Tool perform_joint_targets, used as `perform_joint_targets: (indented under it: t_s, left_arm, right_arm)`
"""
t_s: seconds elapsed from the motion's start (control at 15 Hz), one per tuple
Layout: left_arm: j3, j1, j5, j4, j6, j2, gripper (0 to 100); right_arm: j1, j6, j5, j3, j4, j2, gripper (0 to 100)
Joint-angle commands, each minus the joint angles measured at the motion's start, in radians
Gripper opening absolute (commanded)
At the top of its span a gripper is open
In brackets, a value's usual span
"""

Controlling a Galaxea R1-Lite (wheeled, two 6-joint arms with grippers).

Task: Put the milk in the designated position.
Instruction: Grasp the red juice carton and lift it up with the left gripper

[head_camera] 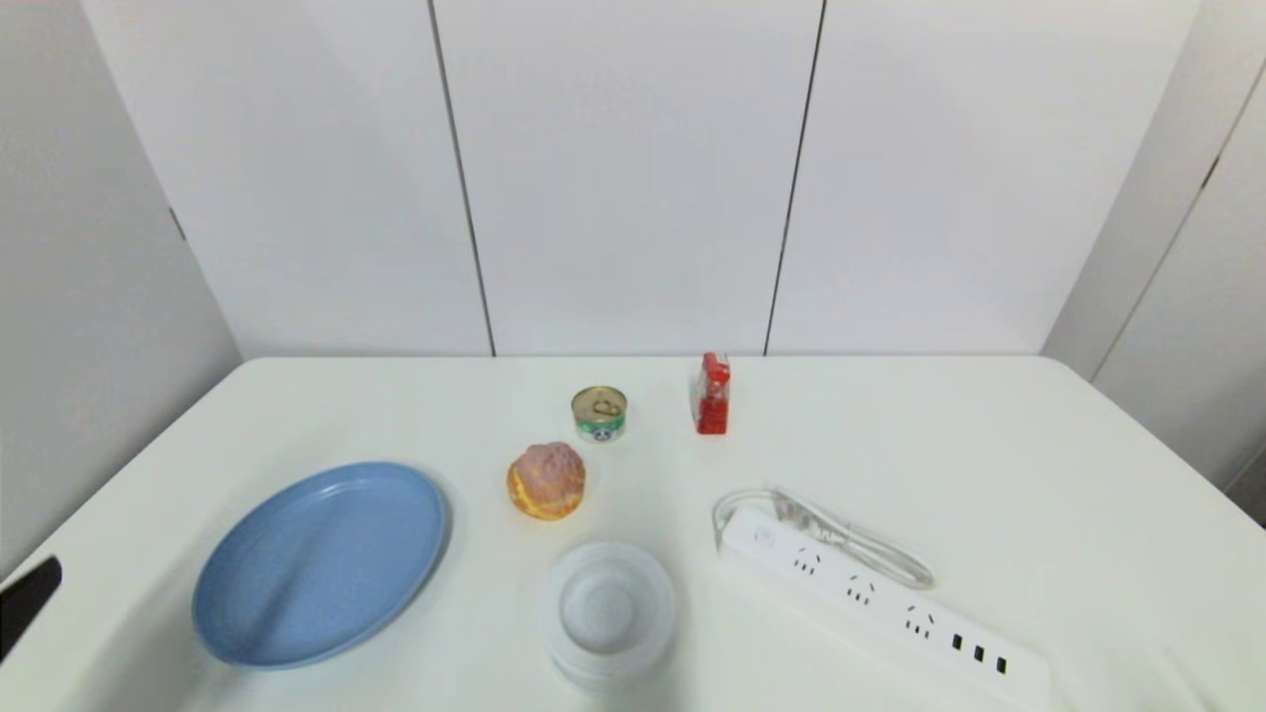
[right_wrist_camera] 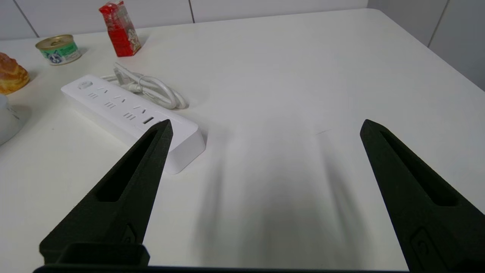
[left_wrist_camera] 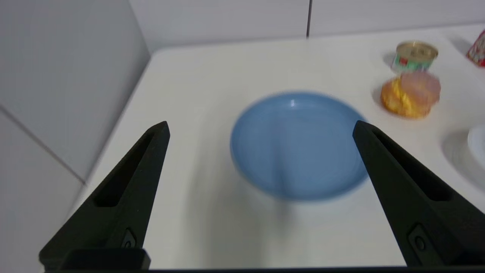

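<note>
Toward the table's (head_camera: 989, 445) far edge, the milk (head_camera: 711, 394) stands upright, right of the tin can (head_camera: 598, 413). Left gripper (left_wrist_camera: 261, 129) and right gripper (right_wrist_camera: 265, 125) hover spread wide, both empty, well apart from it.

A blue oval plate (head_camera: 318, 564) lies on the white table (head_camera: 1039, 465), with a white bowl (head_camera: 608, 613) at its 3 o'clock. A cream puff (head_camera: 546, 481) sits at the bowl's 11 o'clock, a gold-lidded tin can (head_camera: 598, 413) just beyond it. A white power strip (head_camera: 880, 603) with coiled cord (head_camera: 841, 529) lies at the bowl's 3 o'clock.
</note>
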Motion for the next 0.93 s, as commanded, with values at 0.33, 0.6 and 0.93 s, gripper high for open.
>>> perform_joint_targets:
  t_s: [0.33, 0.6, 0.93]
  left_arm:
    - [-1.000, -0.368, -0.297, 0.002, 0.083, 1.032, 100]
    - [-1.083, -0.571, -0.381, -0.001, 0.087, 1.205, 100]
    - [-1.173, -0.697, -0.381, -0.006, 0.087, 1.424, 100]
  right_arm:
    - [-0.001, 0.001, 0.000, 0.000, 0.000, 0.001, 100]
    - [-0.001, 0.001, 0.000, -0.002, 0.000, 0.001, 100]
    - [0.001, 0.001, 0.000, 0.000, 0.000, 0.001, 100]
